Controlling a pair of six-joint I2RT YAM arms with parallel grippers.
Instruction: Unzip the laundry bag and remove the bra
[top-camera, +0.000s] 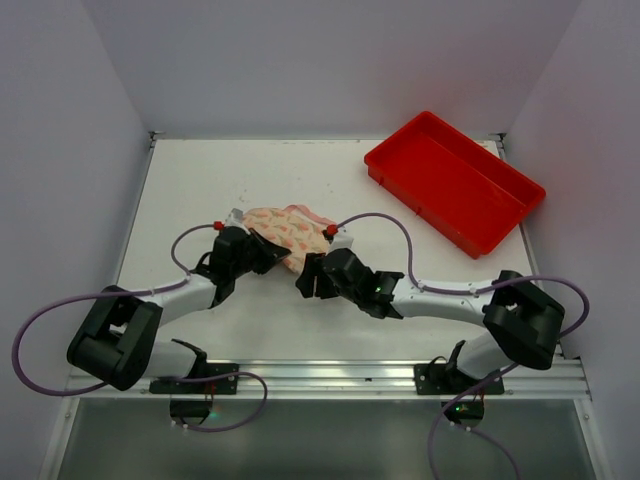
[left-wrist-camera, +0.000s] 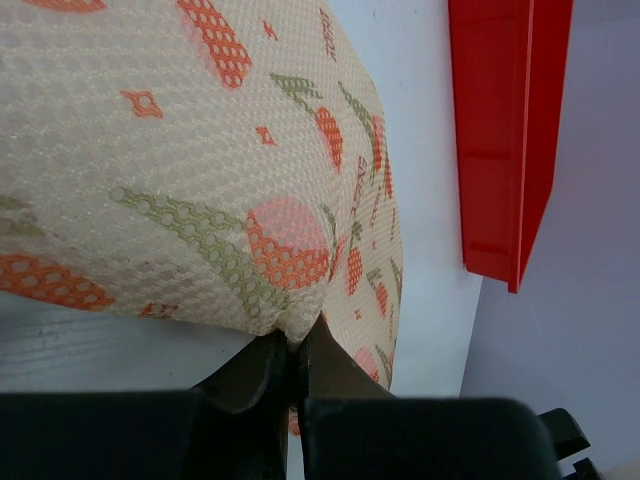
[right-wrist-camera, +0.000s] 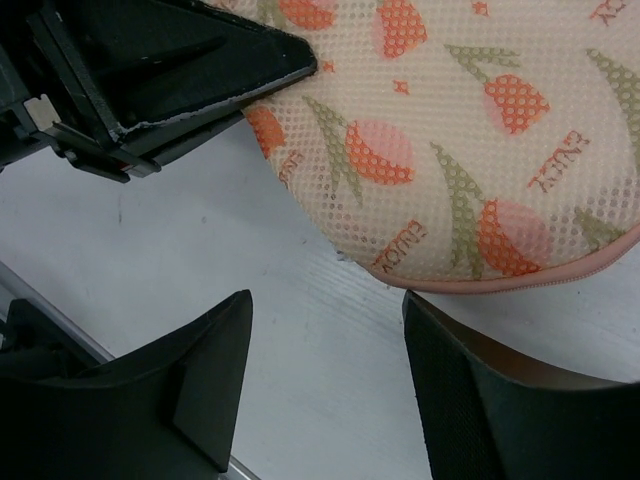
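Note:
The laundry bag (top-camera: 288, 230) is a cream padded case with orange-pink print and pink zipper edging; it lies closed mid-table between both grippers. My left gripper (top-camera: 262, 250) is shut, pinching a fold of the bag's printed fabric (left-wrist-camera: 290, 322) at its near left edge. My right gripper (top-camera: 308, 280) is open and empty, its fingertips (right-wrist-camera: 225, 330) just short of the bag's pink edging (right-wrist-camera: 480, 285), not touching it. The left gripper's fingers (right-wrist-camera: 200, 60) show at the top left of the right wrist view. The bra is hidden.
A red plastic tray (top-camera: 455, 180) stands at the back right, its side (left-wrist-camera: 510, 140) showing in the left wrist view. Grey walls enclose the white table (top-camera: 200, 180) on three sides. A metal rail (top-camera: 330, 378) runs along the near edge.

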